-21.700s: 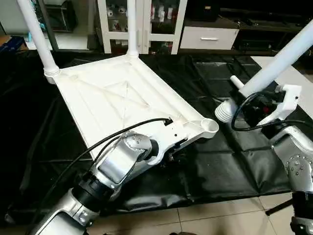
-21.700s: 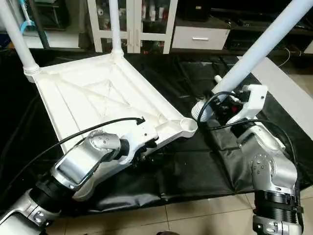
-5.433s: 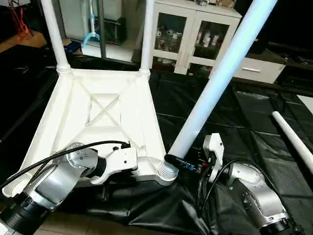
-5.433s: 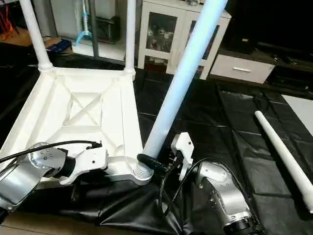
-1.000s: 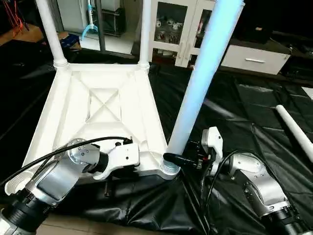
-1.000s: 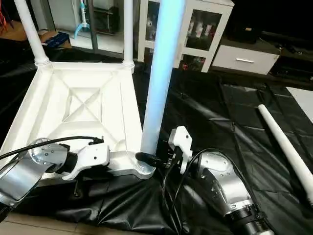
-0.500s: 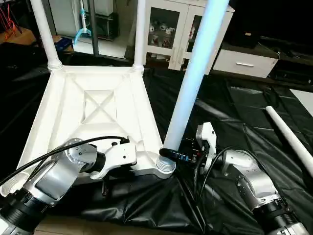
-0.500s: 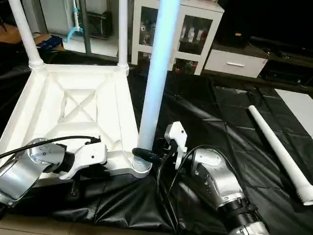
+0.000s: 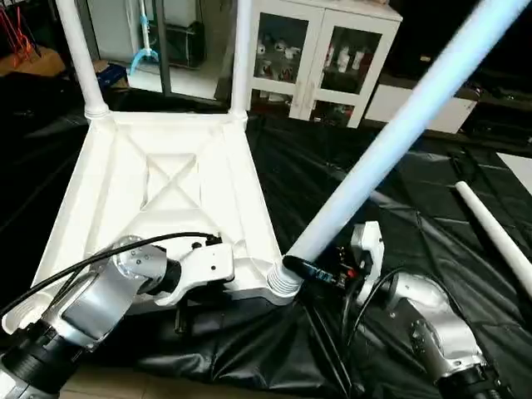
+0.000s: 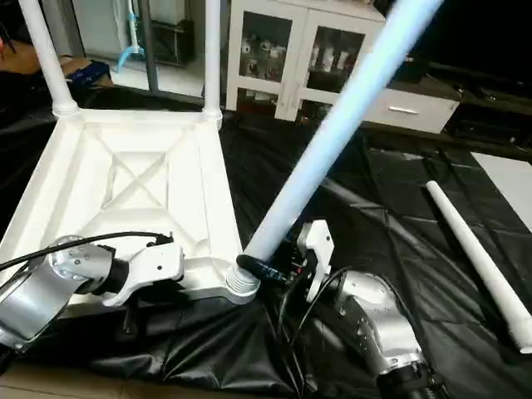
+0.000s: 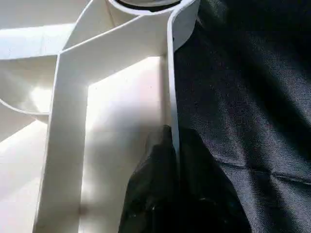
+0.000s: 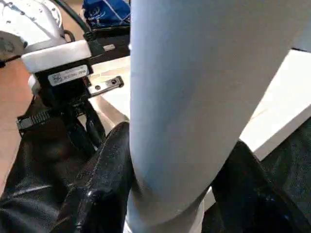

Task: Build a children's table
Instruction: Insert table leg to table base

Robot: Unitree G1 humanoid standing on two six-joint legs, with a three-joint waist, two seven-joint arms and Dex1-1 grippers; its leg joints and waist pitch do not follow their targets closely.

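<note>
The table top (image 9: 158, 199) lay upside down on a black sheet (image 9: 391, 216) spread over a work table, its X-ribbed underside facing up. Two legs (image 9: 76, 54) already stood in the two far corner sockets, and a fourth leg (image 10: 478, 258) lay loose on the sheet, well apart to the robot's right.

The step in hand was seating the third leg (image 9: 391, 141) in the near right corner socket (image 9: 281, 281). The right hand (image 10: 274, 268) was clamped on this leg just above its ribbed, threaded end, one black finger on each side of the tube in the right wrist view. The leg's foot sat at the socket, but the tube leaned steeply away to the right rather than standing upright like the far pair, so it did not look properly threaded in (how deep the thread had gone was hidden). The left hand (image 11: 170, 155) was closed together on the top's thin rim wall beside that corner, pinning the top down.

The next move would call for bringing the leg upright over the socket so the threads line up, then turning it while the left hand holds the top from spinning. Twisting at this slant would risk cross-threading or levering the corner off the sheet. After that, the near left socket (image 9: 21, 309) remained empty for the loose leg.
</note>
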